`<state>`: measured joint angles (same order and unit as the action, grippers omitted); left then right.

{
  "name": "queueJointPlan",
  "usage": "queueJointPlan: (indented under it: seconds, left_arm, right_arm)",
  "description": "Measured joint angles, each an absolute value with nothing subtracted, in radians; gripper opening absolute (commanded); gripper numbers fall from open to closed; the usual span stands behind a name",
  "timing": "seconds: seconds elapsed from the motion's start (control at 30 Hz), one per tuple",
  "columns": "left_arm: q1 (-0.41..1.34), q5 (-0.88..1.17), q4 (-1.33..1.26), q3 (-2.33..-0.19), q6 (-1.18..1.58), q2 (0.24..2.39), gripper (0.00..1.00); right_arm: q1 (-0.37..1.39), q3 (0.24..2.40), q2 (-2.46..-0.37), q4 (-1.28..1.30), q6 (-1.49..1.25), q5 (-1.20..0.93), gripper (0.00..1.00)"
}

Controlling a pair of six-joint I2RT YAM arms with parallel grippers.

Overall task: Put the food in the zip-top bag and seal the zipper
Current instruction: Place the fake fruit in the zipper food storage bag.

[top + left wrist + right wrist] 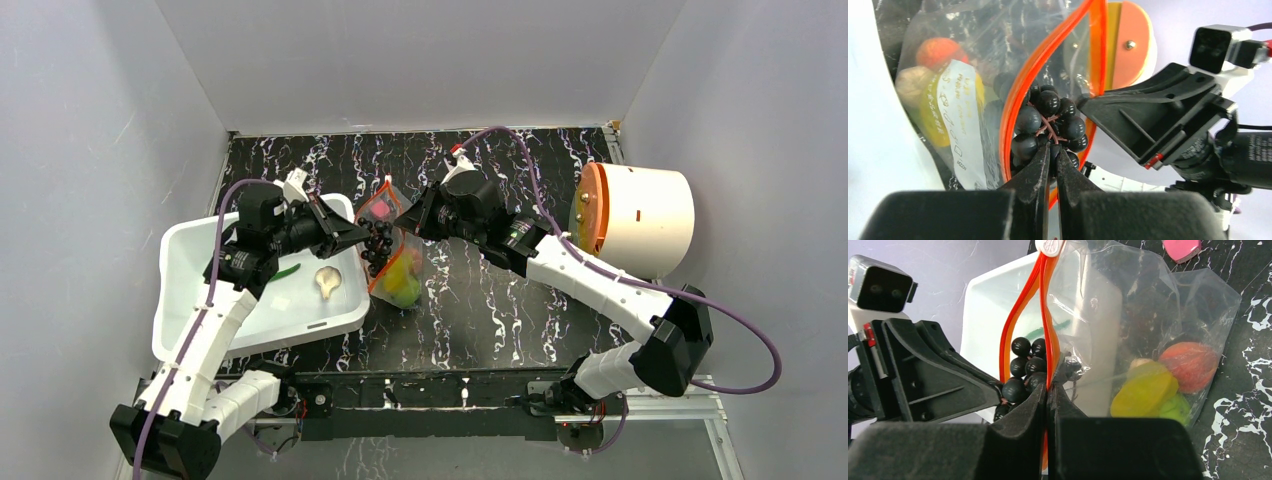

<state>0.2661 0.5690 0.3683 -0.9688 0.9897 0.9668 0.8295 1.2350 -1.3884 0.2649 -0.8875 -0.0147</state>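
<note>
The clear zip-top bag (398,268) hangs over the table with its mouth held apart. My right gripper (1049,390) is shut on one side of the orange-red zipper (1046,340). My left gripper (1053,151) is shut on a bunch of black toy grapes (1050,122), which sits in the bag's mouth. Inside the bag lie an orange ball (1190,365), a yellow piece (1145,392) and a green ball (1175,409). A beige mushroom (327,281) and a green pod (287,271) lie in the white bin (200,255).
A white cylinder with an orange lid (640,218) lies at the right of the table. A small pink block (1182,247) sits on the black marbled table behind the bag. The white bin stands right beside the bag on the left.
</note>
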Motion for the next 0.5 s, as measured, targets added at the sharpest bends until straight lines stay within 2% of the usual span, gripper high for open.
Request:
queueJointPlan:
  seconds: [0.23,0.3,0.5]
  left_arm:
    - [0.269,0.555,0.406,-0.969,0.942,1.003,0.0]
    - [0.269,0.557,0.396,-0.969,0.942,1.019,0.04]
    - [0.271,0.562,0.373,-0.972,0.932,1.052,0.44]
  right_arm:
    - [0.83,1.235,-1.388,0.265,-0.88,-0.04,0.0]
    - [0.83,1.235,-1.388,0.266,-0.875,-0.059,0.0]
    - [0.83,1.213,-1.373,0.27,-0.869,-0.077,0.0]
